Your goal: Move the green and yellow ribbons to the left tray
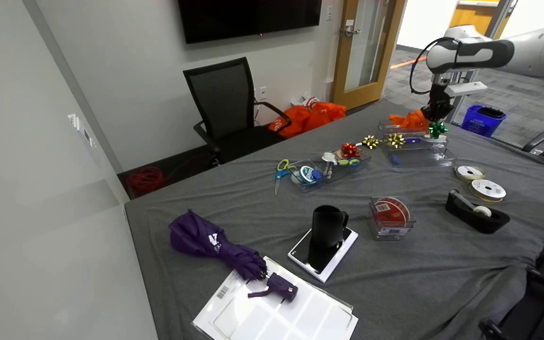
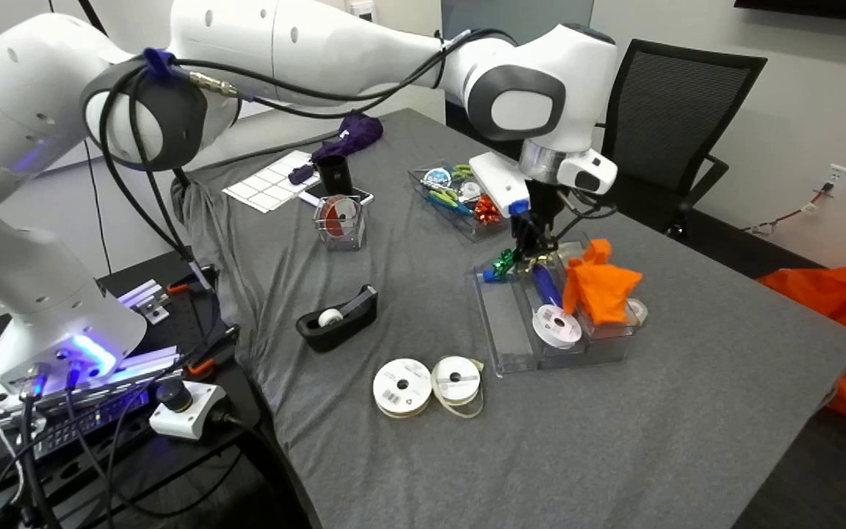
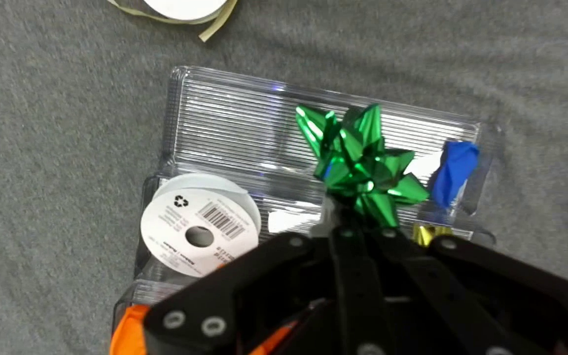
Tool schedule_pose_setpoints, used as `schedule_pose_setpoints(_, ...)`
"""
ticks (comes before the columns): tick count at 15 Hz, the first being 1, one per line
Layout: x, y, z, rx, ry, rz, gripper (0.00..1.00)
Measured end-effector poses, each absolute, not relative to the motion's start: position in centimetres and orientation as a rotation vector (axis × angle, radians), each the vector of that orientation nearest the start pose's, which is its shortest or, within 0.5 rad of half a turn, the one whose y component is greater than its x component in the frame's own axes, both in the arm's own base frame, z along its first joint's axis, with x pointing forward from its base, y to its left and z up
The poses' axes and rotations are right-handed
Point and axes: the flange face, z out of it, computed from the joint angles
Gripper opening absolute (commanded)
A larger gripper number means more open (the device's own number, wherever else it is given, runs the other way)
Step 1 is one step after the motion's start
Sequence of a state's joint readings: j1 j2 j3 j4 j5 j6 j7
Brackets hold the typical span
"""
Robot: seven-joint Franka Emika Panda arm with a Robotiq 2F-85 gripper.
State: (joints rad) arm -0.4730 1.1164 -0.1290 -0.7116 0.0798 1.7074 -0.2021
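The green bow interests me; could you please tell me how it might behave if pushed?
The green bow is probably light, being open, foil-like loops. Its thin, splayed points would likely bend, and the glossy surface could prove slippery.

Wears a smooth, rounded white shell (image 2: 349, 51) with dark-grey joint rings (image 2: 518, 78), carries looping black cables (image 2: 335, 98), ends in a black gripper (image 3: 367, 230) with silver screws (image 3: 213, 326).

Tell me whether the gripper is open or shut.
Shut: in the wrist view, the gripper has its fingers together at the edge of the green bow, apparently pinching it.
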Motion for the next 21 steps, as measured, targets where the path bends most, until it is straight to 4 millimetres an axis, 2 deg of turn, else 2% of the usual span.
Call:
schedule_pose_setpoints(4, 69.2, -37.3, 30.4, -3.003, 0.492, 0.097, 0.0)
schedule_pose_setpoints(7, 71.2, -33.5, 31.3, -2.91, 0.453, 0.027, 0.0)
schedule_pose_setpoints(9, 72.6, -30.4, 31.3, -2.854, 0.447, 0.015, 0.01)
schedule_pose_setpoints(11, 73.3, -28.4, 31.0, -2.839, 0.471, 0.034, 0.01)
schedule_pose_setpoints(17, 73.3, -28.5, 30.7, -2.835, 0.487, 0.044, 0.0)
schedule_pose_setpoints(19, 73.6, -27.5, 30.1, -2.84, 0.474, 0.056, 0.0)
schedule_pose_setpoints(21, 74.4, -25.6, 28.6, -2.852, 0.472, 0.074, 0.0)
